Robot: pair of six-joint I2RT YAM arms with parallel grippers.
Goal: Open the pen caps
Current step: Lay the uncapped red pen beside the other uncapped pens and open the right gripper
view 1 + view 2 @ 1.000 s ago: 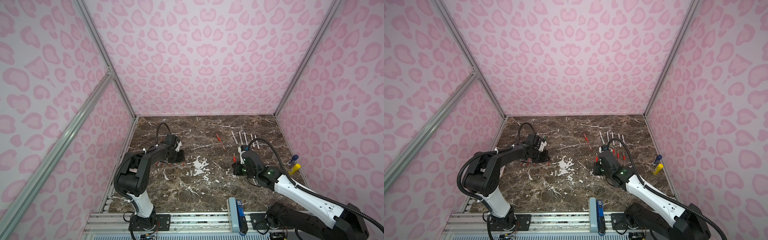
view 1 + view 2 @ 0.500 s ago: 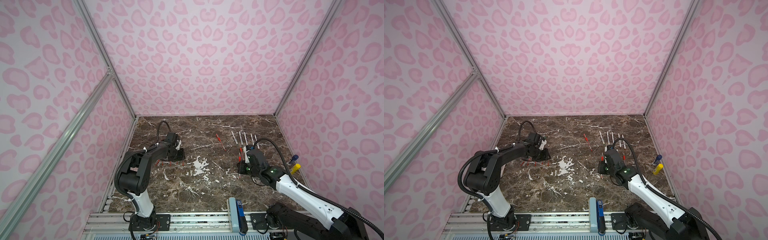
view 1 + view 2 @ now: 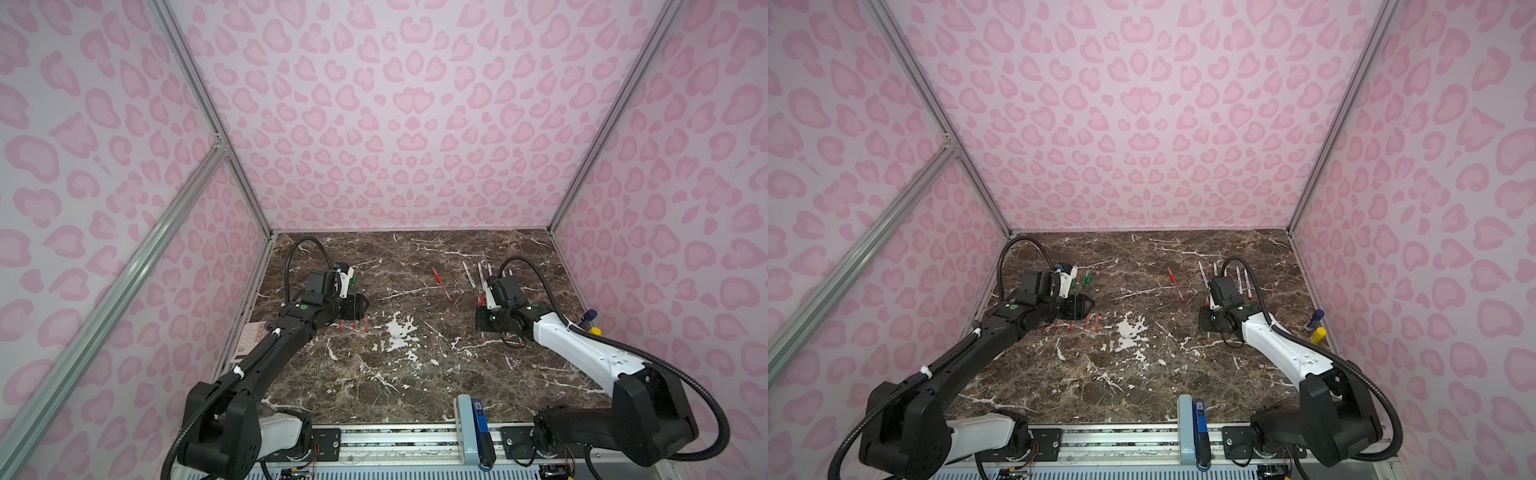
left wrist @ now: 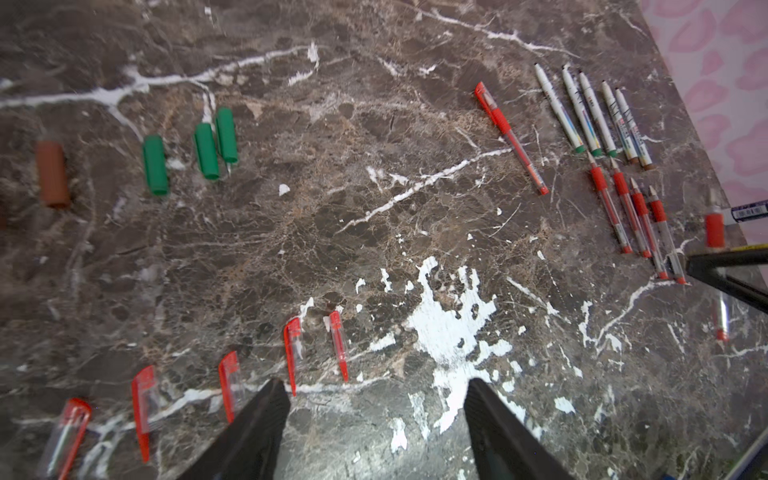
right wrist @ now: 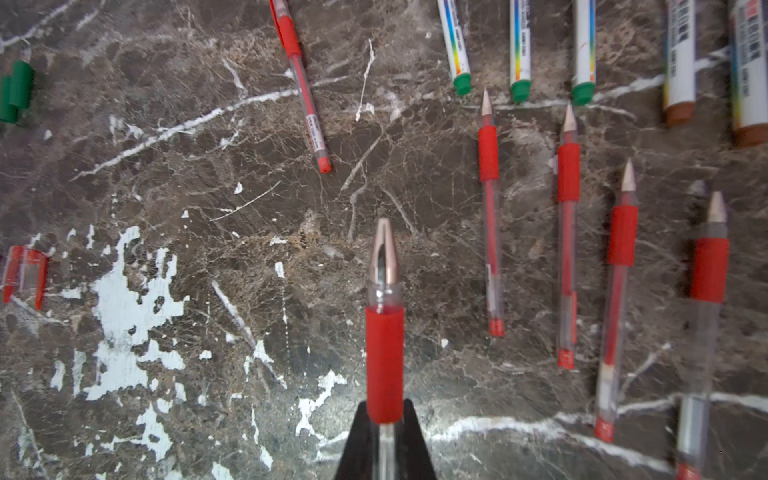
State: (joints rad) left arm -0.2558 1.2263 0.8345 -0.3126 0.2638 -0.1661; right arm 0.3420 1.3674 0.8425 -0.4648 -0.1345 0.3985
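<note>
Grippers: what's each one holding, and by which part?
Right gripper: uncapped red pen, pinched where its red grip meets the barrel. Left gripper: open, nothing held.

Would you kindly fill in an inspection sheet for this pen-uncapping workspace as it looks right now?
Surface: brown marble-look tabletop, white veins and patches.
Job's things: five red caps in a row, three green caps and two brown caps lying loose; five white pens and four red pens uncapped; one capped red pen apart from them.
Clutter: blue-capped tube and yellow tube at the right edge.
Grippers: left gripper open, empty; right gripper shut on an uncapped red pen.
Cables: black cables arch over both wrists.
Surroundings: pink patterned walls, aluminium frame.
</note>
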